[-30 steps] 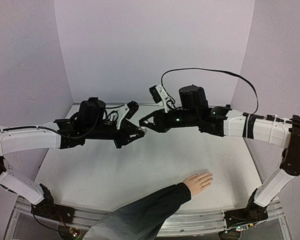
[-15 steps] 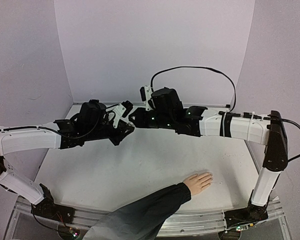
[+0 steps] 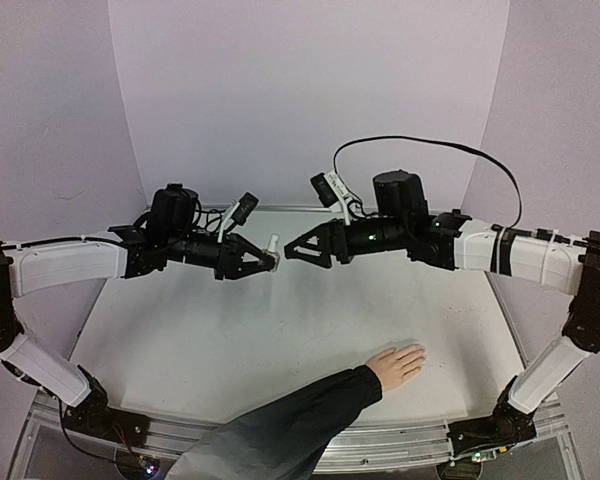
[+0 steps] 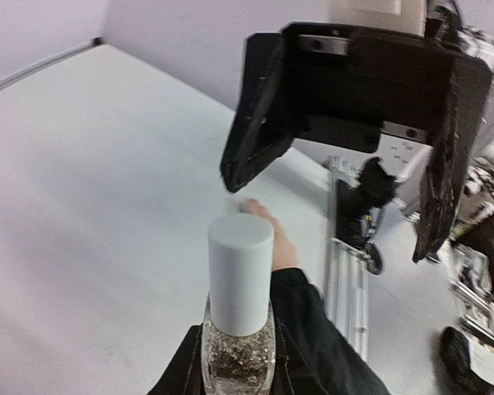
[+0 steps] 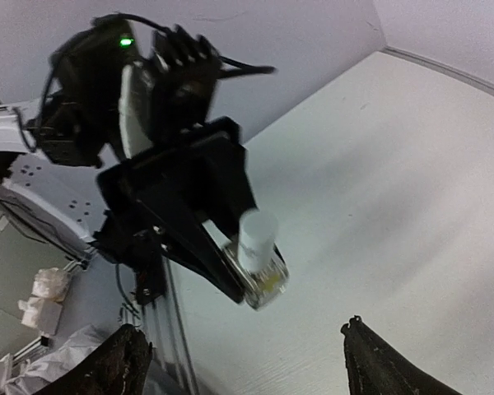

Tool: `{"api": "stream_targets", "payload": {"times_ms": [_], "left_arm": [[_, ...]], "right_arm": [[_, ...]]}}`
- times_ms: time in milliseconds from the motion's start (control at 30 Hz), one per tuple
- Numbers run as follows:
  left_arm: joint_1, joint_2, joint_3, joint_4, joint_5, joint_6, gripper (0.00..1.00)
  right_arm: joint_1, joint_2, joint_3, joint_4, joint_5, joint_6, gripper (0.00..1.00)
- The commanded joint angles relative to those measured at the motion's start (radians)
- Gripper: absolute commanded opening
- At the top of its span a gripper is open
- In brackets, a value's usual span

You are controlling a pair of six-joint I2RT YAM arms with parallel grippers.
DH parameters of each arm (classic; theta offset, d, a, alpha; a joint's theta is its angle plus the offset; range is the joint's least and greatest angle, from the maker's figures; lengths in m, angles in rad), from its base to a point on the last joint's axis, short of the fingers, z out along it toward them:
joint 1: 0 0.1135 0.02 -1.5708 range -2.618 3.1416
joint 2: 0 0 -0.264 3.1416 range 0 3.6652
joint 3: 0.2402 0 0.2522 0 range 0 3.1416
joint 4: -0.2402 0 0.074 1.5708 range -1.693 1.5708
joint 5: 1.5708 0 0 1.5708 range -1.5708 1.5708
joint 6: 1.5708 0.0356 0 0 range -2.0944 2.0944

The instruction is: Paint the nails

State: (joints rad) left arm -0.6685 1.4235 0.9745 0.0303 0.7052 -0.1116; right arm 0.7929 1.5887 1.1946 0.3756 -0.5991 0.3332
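Note:
My left gripper (image 3: 264,264) is shut on a small clear glass bottle (image 3: 269,260) (image 4: 238,350) with glittery contents and a white cap (image 4: 240,280), held in the air with the cap pointing up. Facing it a short way off, my right gripper (image 3: 291,254) (image 4: 326,214) is open and empty, jaws wide apart. From the right wrist, the bottle (image 5: 266,280) sits between the left fingers (image 5: 199,239), ahead of my own gripper (image 5: 240,333). A pale hand (image 3: 396,364) lies flat on the table. Its nails (image 3: 420,351) are too small to make out.
The hand's long black sleeve (image 3: 280,420) runs off the near edge of the white table (image 3: 180,340). Purple walls (image 3: 310,100) close in the back and both sides. The arm bases and a metal rail (image 3: 400,440) line the near edge.
The right gripper was shut and close against the bottle end; it has opened and drawn back to the right. The left arm has turned and pulled slightly left with the bottle.

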Motion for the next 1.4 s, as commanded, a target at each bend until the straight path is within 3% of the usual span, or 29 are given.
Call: {"api": "stream_targets", "payload": {"times_ms": [0,400,833,900,967,1000,1100,1200,1300,1367], "left_arm": [[-0.027,0.021,0.085,0.133,0.416,-0.1,0.0],[-0.078,0.048,0.121,0.149,0.492,-0.097,0.0],[-0.078,0.069,0.139,0.151,0.486,-0.094,0.0],[-0.079,0.072,0.141,0.151,0.478,-0.094,0.0],[-0.079,0.068,0.138,0.151,0.453,-0.091,0.0],[-0.079,0.066,0.135,0.151,0.424,-0.087,0.0],[-0.077,0.03,0.104,0.148,0.227,-0.06,0.0],[-0.08,-0.039,0.022,0.13,-0.224,-0.032,0.0],[-0.119,-0.072,0.012,0.041,-0.832,-0.029,0.0],[-0.132,-0.062,0.036,0.002,-0.958,0.006,0.0]], "right_arm": [[0.016,-0.047,0.003,0.156,-0.225,-0.015,0.7],[0.017,-0.024,-0.007,0.298,-0.354,0.064,0.3],[0.019,0.003,-0.014,0.319,-0.4,0.056,0.24],[0.019,0.008,-0.011,0.318,-0.403,0.055,0.15],[0.019,0.011,-0.009,0.319,-0.4,0.054,0.0],[0.018,0.013,-0.01,0.318,-0.395,0.053,0.0],[0.019,0.011,-0.017,0.317,-0.356,0.058,0.0],[0.018,0.003,-0.024,0.289,-0.2,0.084,0.0],[0.059,0.004,-0.001,0.197,0.137,0.119,0.0],[0.114,0.032,0.068,0.076,0.436,0.15,0.0]]}}
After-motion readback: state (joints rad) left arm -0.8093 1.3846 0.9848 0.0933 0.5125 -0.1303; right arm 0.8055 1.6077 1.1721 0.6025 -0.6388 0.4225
